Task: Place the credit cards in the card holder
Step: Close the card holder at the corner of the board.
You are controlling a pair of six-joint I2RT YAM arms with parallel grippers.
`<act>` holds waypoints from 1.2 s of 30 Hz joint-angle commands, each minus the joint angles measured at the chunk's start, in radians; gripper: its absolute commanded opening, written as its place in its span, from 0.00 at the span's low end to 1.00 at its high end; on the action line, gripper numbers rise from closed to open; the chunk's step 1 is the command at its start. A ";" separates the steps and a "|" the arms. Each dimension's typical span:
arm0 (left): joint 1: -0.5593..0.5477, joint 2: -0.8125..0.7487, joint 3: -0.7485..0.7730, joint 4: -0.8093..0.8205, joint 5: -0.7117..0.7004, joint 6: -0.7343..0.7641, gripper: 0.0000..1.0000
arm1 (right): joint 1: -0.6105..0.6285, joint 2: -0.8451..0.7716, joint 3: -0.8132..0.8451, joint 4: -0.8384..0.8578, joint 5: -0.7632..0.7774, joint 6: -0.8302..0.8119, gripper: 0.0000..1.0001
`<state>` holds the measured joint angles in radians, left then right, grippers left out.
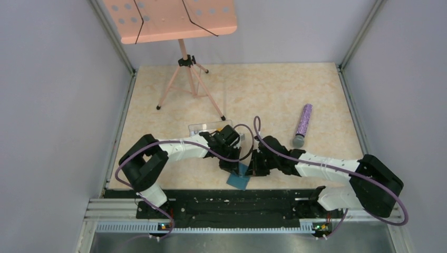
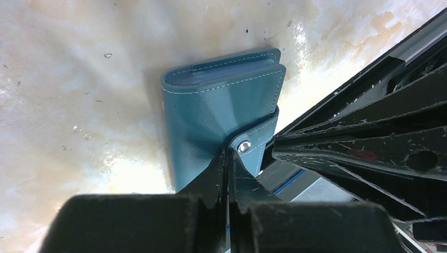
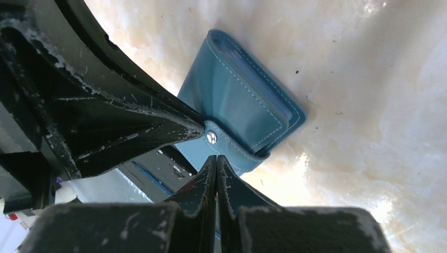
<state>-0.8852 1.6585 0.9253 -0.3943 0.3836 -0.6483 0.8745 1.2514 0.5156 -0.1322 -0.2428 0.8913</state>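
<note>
The card holder (image 1: 240,181) is a teal wallet lying folded at the table's front edge. It also shows in the left wrist view (image 2: 211,105) and the right wrist view (image 3: 237,100). Pale blue slot edges show in its open end. My left gripper (image 2: 227,153) is shut, with its tips on the cover beside the snap tab (image 2: 243,146). My right gripper (image 3: 216,158) is shut, with its tips at the tab's edge (image 3: 211,138). Both grippers meet over the wallet in the top view, left (image 1: 234,166) and right (image 1: 252,167). No loose credit cards are visible.
A clear plastic box (image 1: 205,127) lies just behind the left arm, partly hidden. A glittery purple cylinder (image 1: 302,125) lies at the right. A pink tripod stand (image 1: 184,68) stands at the back left. A black rail (image 1: 226,203) runs along the front edge.
</note>
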 commanded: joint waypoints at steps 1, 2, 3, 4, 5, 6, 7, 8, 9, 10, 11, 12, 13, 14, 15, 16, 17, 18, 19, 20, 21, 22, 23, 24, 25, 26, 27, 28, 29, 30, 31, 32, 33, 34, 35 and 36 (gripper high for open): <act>-0.005 0.001 0.005 -0.013 -0.032 0.006 0.00 | 0.011 0.049 0.009 0.086 -0.021 0.004 0.00; -0.005 0.001 0.008 -0.018 -0.038 0.008 0.00 | 0.012 0.064 0.013 0.088 -0.021 0.002 0.00; -0.005 0.002 0.010 -0.022 -0.041 0.011 0.00 | 0.012 0.076 0.016 0.093 -0.023 0.002 0.00; -0.005 0.005 0.010 -0.024 -0.043 0.011 0.00 | 0.012 0.090 0.019 0.096 -0.024 0.000 0.00; -0.005 0.008 0.010 -0.025 -0.042 0.012 0.00 | 0.012 0.102 0.022 0.101 -0.026 0.000 0.00; -0.006 0.012 0.010 -0.025 -0.043 0.014 0.00 | 0.013 0.122 0.025 0.101 -0.028 -0.002 0.00; -0.006 0.016 0.009 -0.025 -0.044 0.014 0.00 | 0.013 0.138 0.031 0.089 -0.024 -0.004 0.00; -0.006 0.021 0.009 -0.025 -0.046 0.016 0.00 | 0.015 0.150 0.035 0.078 -0.019 -0.005 0.00; -0.006 0.027 0.008 -0.025 -0.049 0.017 0.00 | 0.016 0.161 0.037 0.068 -0.013 -0.005 0.00; -0.007 0.031 0.006 -0.024 -0.052 0.019 0.00 | 0.018 0.170 0.039 0.057 -0.005 -0.004 0.00; -0.008 0.039 0.006 -0.024 -0.054 0.022 0.00 | 0.022 0.176 0.040 0.044 0.005 -0.004 0.00; -0.009 0.045 0.005 -0.024 -0.058 0.025 0.00 | 0.024 0.183 0.042 0.030 0.014 -0.003 0.00; -0.010 0.055 0.004 -0.021 -0.060 0.027 0.00 | 0.029 0.187 0.043 0.016 0.022 -0.005 0.00; -0.011 0.065 0.004 -0.020 -0.062 0.029 0.00 | 0.034 0.193 0.045 0.002 0.032 -0.006 0.00; -0.012 0.074 0.004 -0.018 -0.064 0.031 0.00 | 0.041 0.199 0.051 -0.017 0.044 -0.008 0.00; -0.013 0.085 0.004 -0.018 -0.066 0.033 0.00 | 0.050 0.207 0.056 -0.039 0.061 -0.008 0.00; -0.015 0.094 0.007 -0.017 -0.068 0.035 0.00 | 0.059 0.218 0.064 -0.065 0.077 -0.006 0.00; -0.016 0.103 0.009 -0.020 -0.074 0.037 0.00 | 0.069 0.230 0.070 -0.089 0.091 -0.003 0.00; -0.017 0.109 0.012 -0.025 -0.080 0.038 0.00 | 0.076 0.244 0.077 -0.118 0.108 0.006 0.00; -0.018 0.113 0.016 -0.034 -0.093 0.039 0.00 | 0.086 0.261 0.085 -0.143 0.123 0.013 0.00; -0.018 0.114 0.019 -0.042 -0.103 0.041 0.00 | 0.096 0.276 0.092 -0.161 0.132 0.018 0.00; -0.018 0.111 0.021 -0.054 -0.122 0.042 0.00 | 0.104 0.299 0.101 -0.186 0.144 0.025 0.00; -0.018 0.107 0.022 -0.059 -0.131 0.042 0.00 | 0.116 0.316 0.106 -0.197 0.152 0.031 0.00; -0.018 0.103 0.023 -0.068 -0.151 0.043 0.00 | 0.125 0.331 0.116 -0.212 0.161 0.036 0.00; -0.018 0.099 0.028 -0.078 -0.165 0.045 0.00 | 0.133 0.351 0.125 -0.226 0.167 0.037 0.00; -0.018 0.095 0.031 -0.084 -0.171 0.047 0.00 | 0.139 0.366 0.135 -0.238 0.171 0.036 0.00; -0.019 0.090 0.034 -0.089 -0.178 0.048 0.00 | 0.142 0.379 0.145 -0.247 0.174 0.037 0.00; -0.020 0.087 0.036 -0.091 -0.179 0.050 0.00 | 0.143 0.388 0.151 -0.244 0.171 0.034 0.00; -0.021 0.085 0.039 -0.091 -0.174 0.054 0.00 | 0.143 0.389 0.155 -0.233 0.163 0.028 0.00; -0.022 0.083 0.041 -0.090 -0.169 0.055 0.00 | 0.143 0.378 0.155 -0.216 0.155 0.026 0.00; -0.024 0.079 0.040 -0.081 -0.156 0.055 0.00 | 0.143 0.360 0.148 -0.189 0.147 0.023 0.00; -0.024 0.074 0.039 -0.071 -0.144 0.055 0.00 | 0.143 0.327 0.138 -0.161 0.141 0.023 0.00; -0.024 0.069 0.040 -0.068 -0.139 0.052 0.00 | 0.143 0.289 0.129 -0.142 0.145 0.033 0.00; -0.024 0.064 0.039 -0.063 -0.130 0.050 0.00 | 0.143 0.247 0.117 -0.123 0.152 0.049 0.00; -0.024 0.058 0.038 -0.059 -0.126 0.047 0.00 | 0.144 0.201 0.097 -0.100 0.155 0.057 0.00; -0.024 0.051 0.038 -0.055 -0.123 0.044 0.00 | 0.144 0.158 0.082 -0.077 0.160 0.070 0.00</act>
<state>-0.8921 1.7016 0.9764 -0.4847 0.3378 -0.6296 0.9642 1.4582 0.6926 -0.2722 -0.1478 0.9455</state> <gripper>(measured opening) 0.009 0.003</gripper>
